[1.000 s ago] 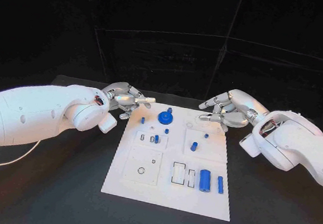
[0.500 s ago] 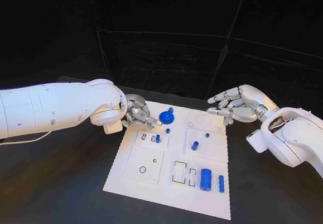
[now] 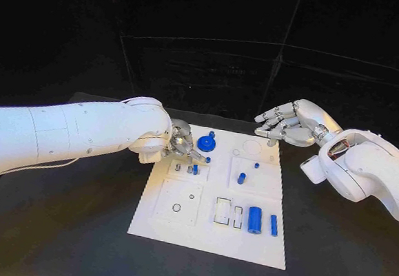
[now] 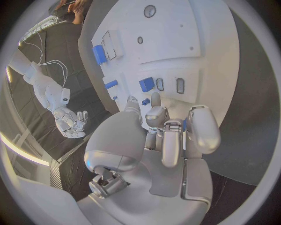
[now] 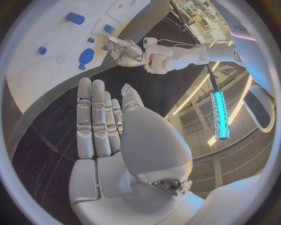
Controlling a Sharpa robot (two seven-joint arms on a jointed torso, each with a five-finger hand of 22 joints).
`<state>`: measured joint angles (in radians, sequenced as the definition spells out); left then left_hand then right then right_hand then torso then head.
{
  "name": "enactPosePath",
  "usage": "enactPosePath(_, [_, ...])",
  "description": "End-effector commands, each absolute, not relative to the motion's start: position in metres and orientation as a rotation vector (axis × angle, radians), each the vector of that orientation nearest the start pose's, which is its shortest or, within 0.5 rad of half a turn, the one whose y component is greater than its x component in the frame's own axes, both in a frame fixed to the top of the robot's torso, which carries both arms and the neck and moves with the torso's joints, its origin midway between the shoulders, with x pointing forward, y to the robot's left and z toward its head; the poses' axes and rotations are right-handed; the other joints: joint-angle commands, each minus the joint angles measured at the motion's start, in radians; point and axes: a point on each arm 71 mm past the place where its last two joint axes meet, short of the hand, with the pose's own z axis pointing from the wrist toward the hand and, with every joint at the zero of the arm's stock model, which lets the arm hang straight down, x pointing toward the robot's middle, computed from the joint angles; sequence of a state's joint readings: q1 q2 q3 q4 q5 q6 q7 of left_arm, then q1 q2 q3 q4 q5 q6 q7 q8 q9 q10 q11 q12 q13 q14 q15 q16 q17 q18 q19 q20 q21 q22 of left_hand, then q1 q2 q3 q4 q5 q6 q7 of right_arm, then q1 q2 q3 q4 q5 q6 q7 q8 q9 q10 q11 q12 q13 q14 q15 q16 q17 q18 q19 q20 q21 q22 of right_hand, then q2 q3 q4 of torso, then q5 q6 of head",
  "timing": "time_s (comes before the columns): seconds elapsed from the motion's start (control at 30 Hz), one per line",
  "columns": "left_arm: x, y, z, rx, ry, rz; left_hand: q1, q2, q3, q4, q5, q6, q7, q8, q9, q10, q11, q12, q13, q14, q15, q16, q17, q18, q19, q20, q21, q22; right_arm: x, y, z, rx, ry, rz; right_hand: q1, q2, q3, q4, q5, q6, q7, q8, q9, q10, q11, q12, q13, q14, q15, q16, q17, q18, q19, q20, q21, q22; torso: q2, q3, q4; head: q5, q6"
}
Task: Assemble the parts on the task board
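Note:
The white task board (image 3: 208,236) lies in the middle of the table. A round blue knob (image 3: 205,144) stands near its far edge, with small blue pegs (image 3: 241,178) below it and two blue cylinders (image 3: 254,220) lying near the right side. My left hand (image 3: 178,146) hovers over the board's far left part beside the knob, fingers curled in, with nothing seen in them. In the left wrist view its fingertips (image 4: 155,99) point at a small blue peg (image 4: 145,101) and a blue block (image 4: 146,84). My right hand (image 3: 287,121) floats beyond the far right corner, fingers straight, holding nothing.
Black table (image 3: 56,229) surrounds the board on every side. A thin white cable (image 3: 50,167) trails under my left arm. Empty slots (image 3: 221,212) and a round hole (image 3: 176,208) mark the board's near half.
My left hand has moved from off the board's far left corner in over its far left part, fingers curling down. My right hand has drawn back slightly and straightened its fingers.

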<state>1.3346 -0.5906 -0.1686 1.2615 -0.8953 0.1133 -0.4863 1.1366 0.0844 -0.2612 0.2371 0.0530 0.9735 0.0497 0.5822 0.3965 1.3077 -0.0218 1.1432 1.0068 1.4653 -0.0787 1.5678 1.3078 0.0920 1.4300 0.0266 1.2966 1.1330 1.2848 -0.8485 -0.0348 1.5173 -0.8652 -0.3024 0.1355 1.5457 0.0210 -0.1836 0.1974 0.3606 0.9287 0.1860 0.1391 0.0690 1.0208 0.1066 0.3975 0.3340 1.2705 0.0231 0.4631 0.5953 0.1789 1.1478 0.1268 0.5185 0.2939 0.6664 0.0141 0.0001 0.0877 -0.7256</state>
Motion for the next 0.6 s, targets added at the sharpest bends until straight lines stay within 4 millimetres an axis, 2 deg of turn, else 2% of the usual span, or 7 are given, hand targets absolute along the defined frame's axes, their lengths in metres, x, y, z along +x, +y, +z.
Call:
enactPosePath(0.03, [0.5259, 0.161, -0.2167, -0.201, 2.371, -0.415, -0.005, -0.01, -0.01, 0.007, -0.004, -0.006, -0.002, 0.007, 0.006, 0.01, -0.002, 0.009, 0.008, 0.105, -0.007, 0.003, 0.263, -0.011, 0.007, -0.004, 0.009, 0.01, 0.4999, -0.2, -0.1345, 0.247, 1.585, 1.114, 0.017, -0.001, -0.001, 0.007, 0.008, -0.006, 0.0, 0.006, -0.001, 0.009, -0.002, -0.009, -0.016, 0.009, 0.002, -0.01, -0.001, 0.004, 0.01, -0.002, -0.01, -0.006, 0.002, -0.0011, 0.0009, -0.001, -0.003])
enactPosePath(0.17, [0.5258, 0.1568, -0.2173, -0.181, 2.386, -0.412, -0.009, -0.012, -0.015, 0.013, -0.005, -0.007, -0.003, 0.012, 0.009, 0.013, -0.003, 0.014, 0.014, 0.105, -0.008, 0.003, 0.263, -0.012, 0.009, -0.005, 0.016, 0.02, 0.5002, -0.1988, -0.1346, 0.24, 1.586, 1.113, 0.023, -0.003, 0.0, 0.009, 0.013, -0.009, 0.0, 0.008, -0.001, 0.013, -0.001, -0.015, -0.035, 0.011, 0.002, -0.021, 0.0, 0.004, 0.015, -0.002, -0.02, -0.013, 0.001, -0.0022, -0.0013, -0.001, -0.006])
enactPosePath(0.33, [0.5273, 0.1556, -0.218, -0.154, 2.393, -0.378, -0.004, -0.01, -0.016, 0.013, -0.005, -0.006, -0.004, 0.017, 0.013, 0.015, -0.004, 0.019, 0.019, 0.105, -0.008, 0.003, 0.263, -0.013, 0.01, -0.005, 0.021, 0.027, 0.4994, -0.1965, -0.1346, 0.218, 1.588, 1.11, 0.028, -0.005, 0.002, 0.009, 0.014, -0.01, 0.001, 0.01, -0.001, 0.015, -0.001, -0.018, -0.045, 0.012, 0.002, -0.026, 0.001, 0.004, 0.018, -0.002, -0.025, -0.016, 0.001, -0.0024, 0.0014, -0.002, -0.01])
enactPosePath(0.6, [0.5279, 0.1564, -0.2192, -0.139, 2.409, -0.335, 0.0, -0.012, -0.019, 0.014, -0.004, -0.005, -0.006, 0.026, 0.021, 0.017, -0.006, 0.023, 0.024, 0.105, -0.01, 0.003, 0.263, -0.015, 0.011, -0.006, 0.028, 0.037, 0.4989, -0.194, -0.1348, 0.208, 1.593, 1.113, 0.033, -0.006, 0.004, 0.01, 0.016, -0.011, 0.001, 0.012, -0.001, 0.018, 0.0, -0.022, -0.058, 0.014, 0.002, -0.033, 0.002, 0.004, 0.021, -0.003, -0.032, -0.02, 0.0, -0.0025, 0.0011, -0.001, -0.014])
